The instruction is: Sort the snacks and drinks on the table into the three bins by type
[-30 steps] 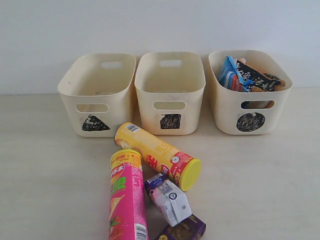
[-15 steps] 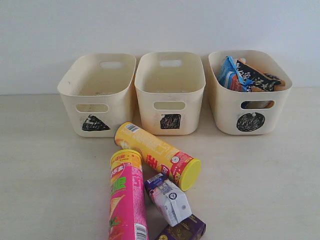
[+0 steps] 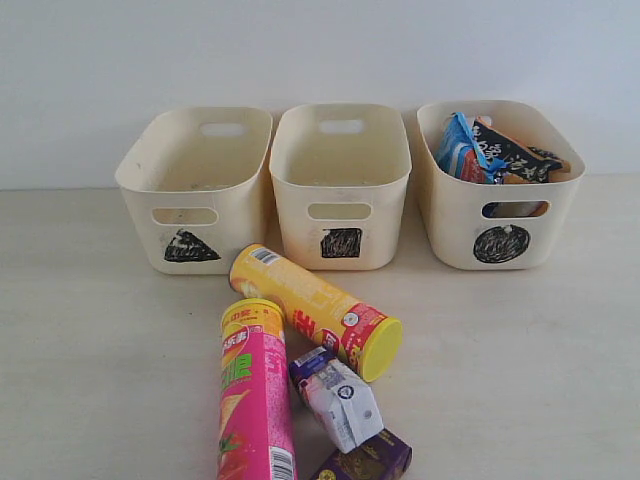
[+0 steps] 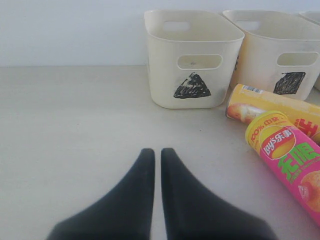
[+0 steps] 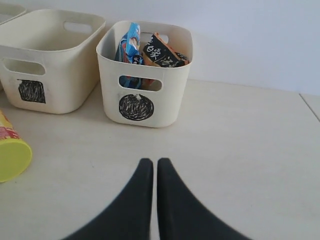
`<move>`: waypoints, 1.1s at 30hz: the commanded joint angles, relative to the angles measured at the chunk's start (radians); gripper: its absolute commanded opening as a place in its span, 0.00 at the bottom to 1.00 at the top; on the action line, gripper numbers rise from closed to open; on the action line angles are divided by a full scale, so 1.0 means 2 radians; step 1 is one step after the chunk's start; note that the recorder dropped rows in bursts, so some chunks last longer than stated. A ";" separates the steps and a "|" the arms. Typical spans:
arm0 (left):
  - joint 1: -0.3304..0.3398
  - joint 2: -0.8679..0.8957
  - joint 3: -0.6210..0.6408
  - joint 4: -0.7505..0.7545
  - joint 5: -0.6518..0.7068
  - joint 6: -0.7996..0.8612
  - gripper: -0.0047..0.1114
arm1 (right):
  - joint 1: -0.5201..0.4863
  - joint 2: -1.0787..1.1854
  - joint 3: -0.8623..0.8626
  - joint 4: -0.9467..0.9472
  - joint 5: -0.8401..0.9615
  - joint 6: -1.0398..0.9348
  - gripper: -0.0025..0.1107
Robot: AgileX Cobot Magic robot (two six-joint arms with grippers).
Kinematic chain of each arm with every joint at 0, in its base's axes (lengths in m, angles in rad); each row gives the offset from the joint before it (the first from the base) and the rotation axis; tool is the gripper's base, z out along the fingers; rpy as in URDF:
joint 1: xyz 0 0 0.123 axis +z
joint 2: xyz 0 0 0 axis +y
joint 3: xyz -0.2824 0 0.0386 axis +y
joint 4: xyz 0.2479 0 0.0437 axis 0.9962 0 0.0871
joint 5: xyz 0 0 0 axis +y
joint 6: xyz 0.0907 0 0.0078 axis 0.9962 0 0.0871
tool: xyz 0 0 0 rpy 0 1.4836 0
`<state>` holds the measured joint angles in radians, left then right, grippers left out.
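Three cream bins stand in a row at the back: triangle bin [image 3: 195, 185], square bin [image 3: 340, 185], circle bin [image 3: 497, 185]. The blue foil bag [image 3: 460, 148] and the orange foil bag [image 3: 520, 160] sit in the circle bin. On the table [image 3: 90, 360] lie the yellow tube [image 3: 315, 310], the pink tube [image 3: 255, 405], the white-and-purple carton [image 3: 338, 398] and the dark purple carton [image 3: 368, 460]. My left gripper [image 4: 157, 151] is shut with nothing in it, over bare table left of the tubes. My right gripper [image 5: 151, 161] is shut and empty in front of the circle bin [image 5: 145, 75]. Neither gripper shows in the exterior view.
A pale wall runs behind the bins. The triangle bin [image 4: 192, 57] and the square bin [image 4: 280, 50] hold no snacks or drinks. The tubes and cartons lie bunched together, touching, at the front middle. A table edge shows at the far right in the right wrist view.
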<state>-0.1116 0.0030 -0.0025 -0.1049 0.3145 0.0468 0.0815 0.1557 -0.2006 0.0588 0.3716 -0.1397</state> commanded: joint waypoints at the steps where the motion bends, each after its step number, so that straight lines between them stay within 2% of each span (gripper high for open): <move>1: 0.001 -0.002 0.001 -0.002 -0.004 0.001 0.07 | -0.001 -0.033 0.030 -0.012 -0.023 0.038 0.02; 7: 0.001 -0.002 0.001 -0.002 -0.004 0.001 0.07 | -0.001 -0.078 0.065 -0.012 -0.022 0.039 0.02; 15: 0.001 -0.002 0.001 -0.002 -0.004 0.001 0.07 | -0.001 -0.078 0.099 -0.015 -0.030 0.065 0.02; 33: 0.001 -0.002 0.001 -0.002 -0.004 0.001 0.07 | -0.001 -0.078 0.100 -0.023 -0.036 0.036 0.02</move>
<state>-0.1116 0.0030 -0.0025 -0.1049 0.3145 0.0468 0.0815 0.0062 -0.0049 0.0208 0.3115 -0.0435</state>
